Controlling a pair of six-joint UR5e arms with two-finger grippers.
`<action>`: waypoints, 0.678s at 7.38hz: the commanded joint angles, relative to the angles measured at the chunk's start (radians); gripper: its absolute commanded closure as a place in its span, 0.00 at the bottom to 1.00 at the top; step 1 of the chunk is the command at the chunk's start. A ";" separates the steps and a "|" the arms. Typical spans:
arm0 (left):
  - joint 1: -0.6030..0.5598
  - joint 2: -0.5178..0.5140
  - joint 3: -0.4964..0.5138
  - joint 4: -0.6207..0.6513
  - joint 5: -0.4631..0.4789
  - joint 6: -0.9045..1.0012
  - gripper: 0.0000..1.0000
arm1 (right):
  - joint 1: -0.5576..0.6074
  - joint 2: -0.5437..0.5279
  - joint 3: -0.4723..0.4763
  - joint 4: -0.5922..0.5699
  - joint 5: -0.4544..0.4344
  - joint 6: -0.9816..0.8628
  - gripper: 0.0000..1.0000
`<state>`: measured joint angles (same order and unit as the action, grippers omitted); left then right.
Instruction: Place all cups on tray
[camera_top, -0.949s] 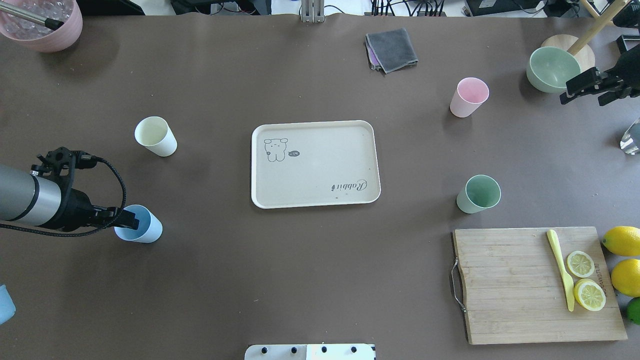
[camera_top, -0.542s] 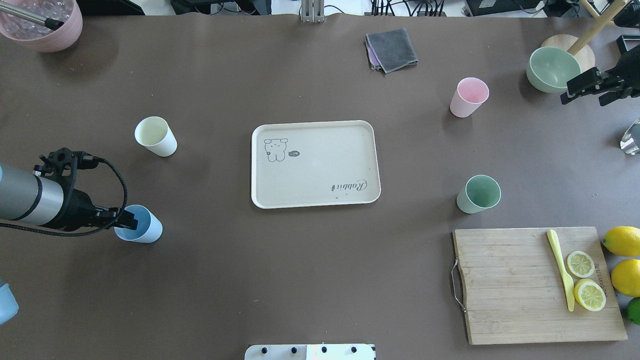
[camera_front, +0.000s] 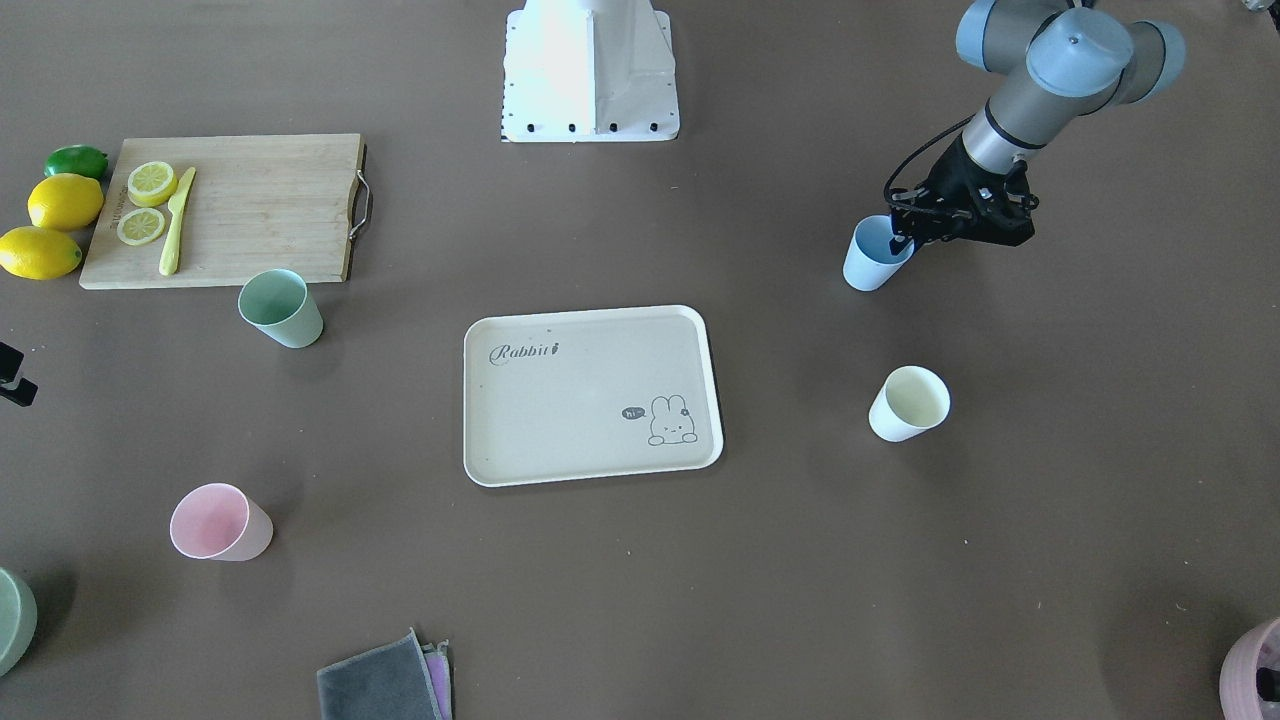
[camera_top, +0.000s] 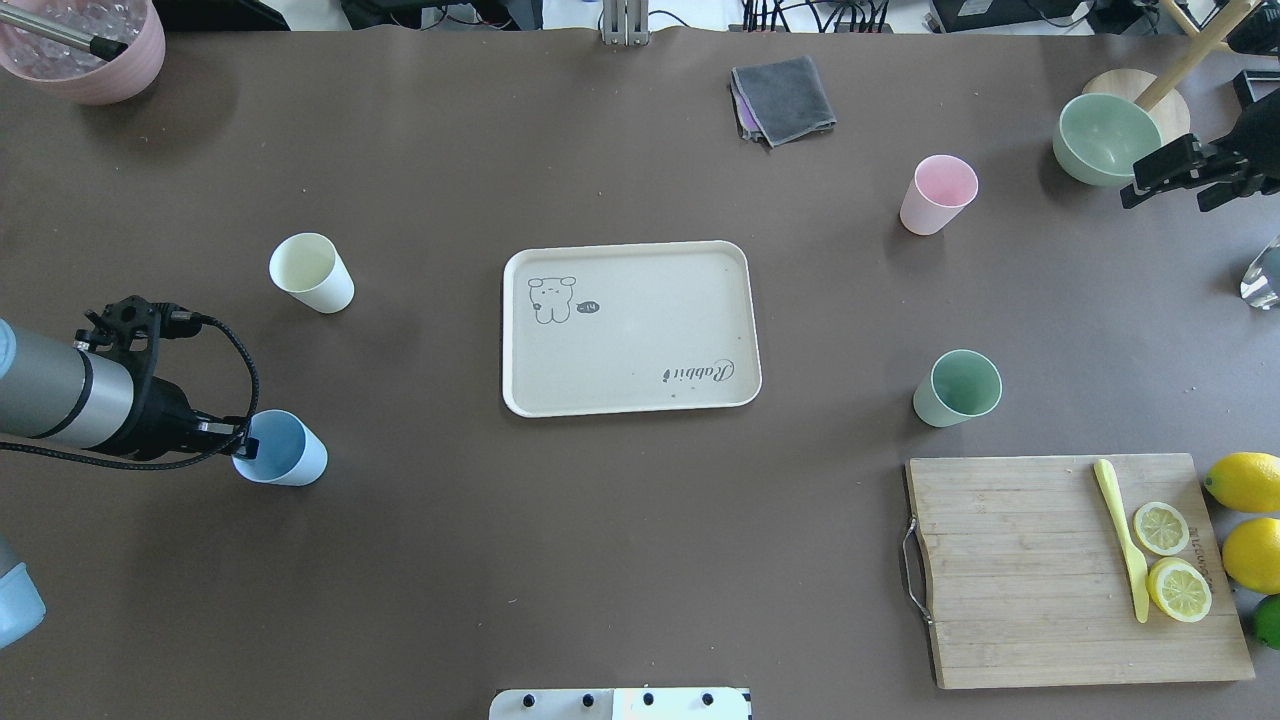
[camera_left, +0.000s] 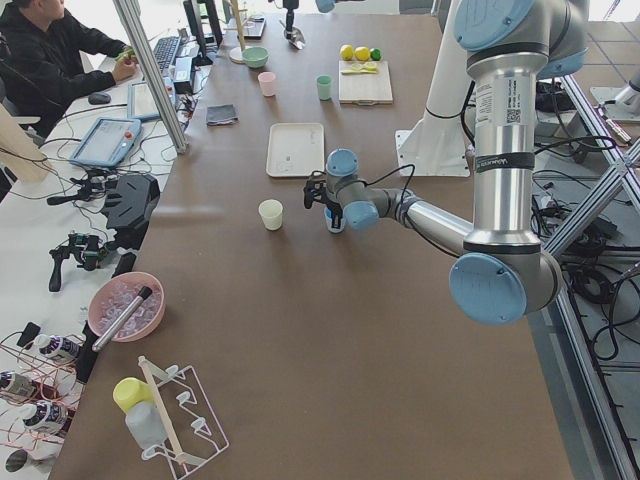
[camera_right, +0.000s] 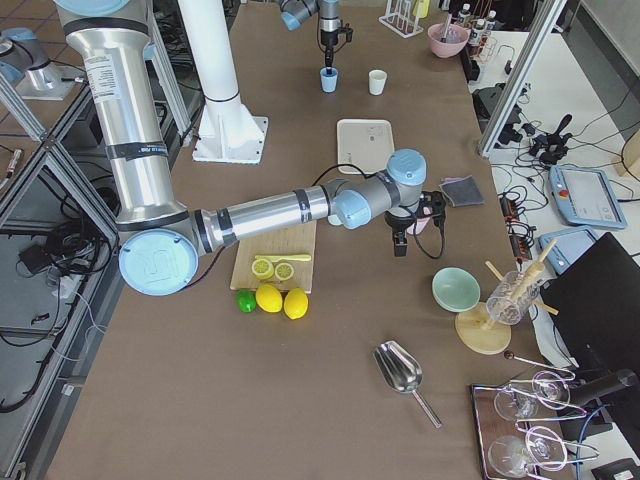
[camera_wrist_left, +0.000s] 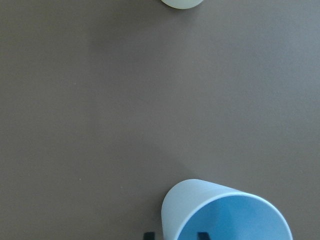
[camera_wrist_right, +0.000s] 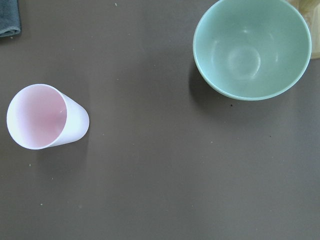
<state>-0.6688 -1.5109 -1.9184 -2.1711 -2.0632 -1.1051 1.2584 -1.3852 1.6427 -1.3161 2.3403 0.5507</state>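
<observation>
Trouble, if it comes, comes at the rim. The left end effector is down at the light blue cup, fingers spread astride the wall, one tip inside and one outside, not pinching by the look of the left wrist view. That cup stands upright on the counter, well to the left of the tray.

A one-wall pinch on a light tumbler is risky, I'd say: close off-centre and it may tip or skid away; lift it and it may swing, then clip the tray's raised rim.

The right end effector hangs spread and empty near the pale green bowl.

Contents now: blue, cream cup, pink cup and mint cup all empty, and none on the tray. The tray carries nothing and the bowl is empty. The pink pot holds clear, bead-like pieces.
</observation>
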 joint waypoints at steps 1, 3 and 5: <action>-0.014 -0.005 -0.019 -0.006 -0.012 -0.045 1.00 | 0.001 0.000 0.000 0.000 -0.001 0.000 0.00; -0.037 -0.037 -0.090 0.013 -0.014 -0.112 1.00 | 0.001 -0.006 0.008 0.005 -0.001 0.000 0.00; -0.031 -0.281 -0.050 0.229 -0.002 -0.177 1.00 | -0.025 -0.005 0.040 0.011 -0.009 0.059 0.00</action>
<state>-0.7000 -1.6460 -1.9829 -2.0771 -2.0732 -1.2454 1.2524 -1.3908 1.6613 -1.3092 2.3377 0.5702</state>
